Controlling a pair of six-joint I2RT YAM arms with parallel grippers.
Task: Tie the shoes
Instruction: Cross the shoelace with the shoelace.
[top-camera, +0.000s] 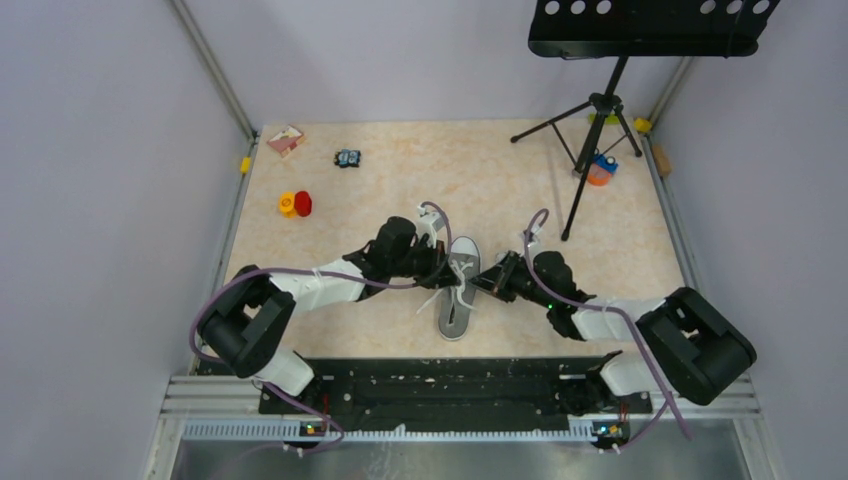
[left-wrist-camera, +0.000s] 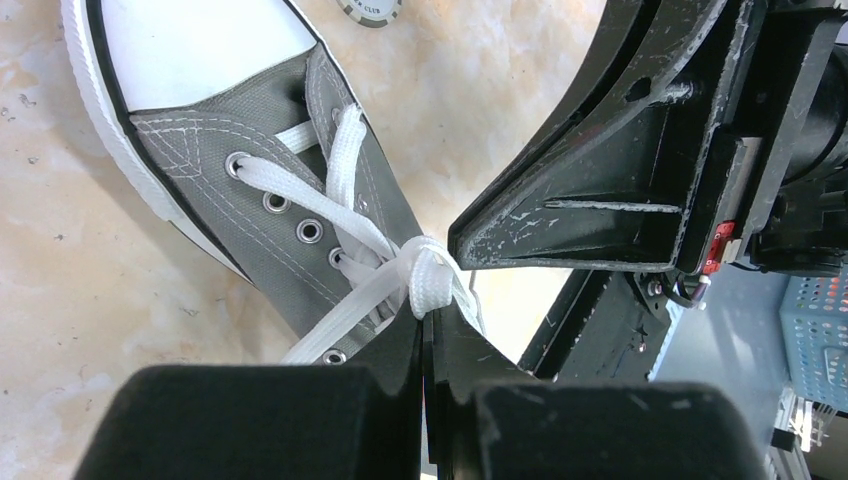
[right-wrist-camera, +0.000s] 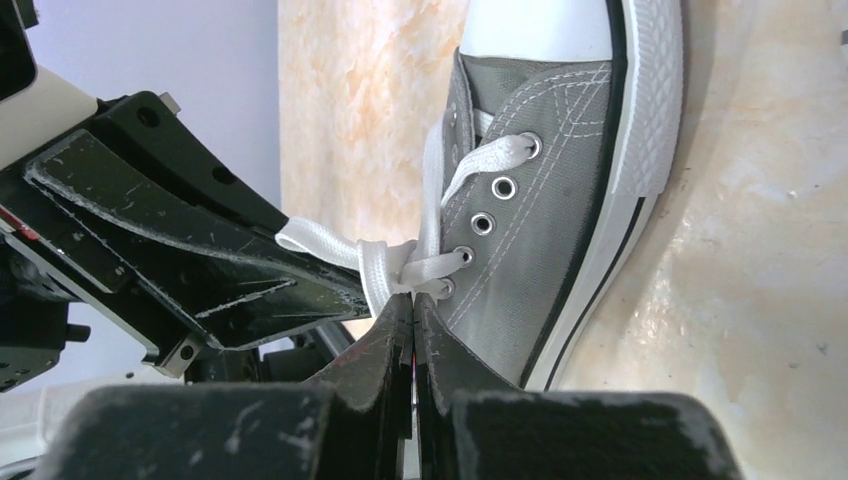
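Marbled surface (top-camera: 400, 180) holds the shoe (top-camera: 456, 295), its length lying crosswise between the left tool (top-camera: 441, 268) and the right tool (top-camera: 482, 284), both equally near. Left wrist view: tips pressed together, pinching the laces (left-wrist-camera: 420, 272) at their crossing, dead ahead. Right wrist view: the right tool is shut on nothing, just beside the same crossing.

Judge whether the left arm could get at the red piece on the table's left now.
Probably, once it lets go: the left end effector is shut on the lace at the sneaker. Only bare table lies between it and the red piece.
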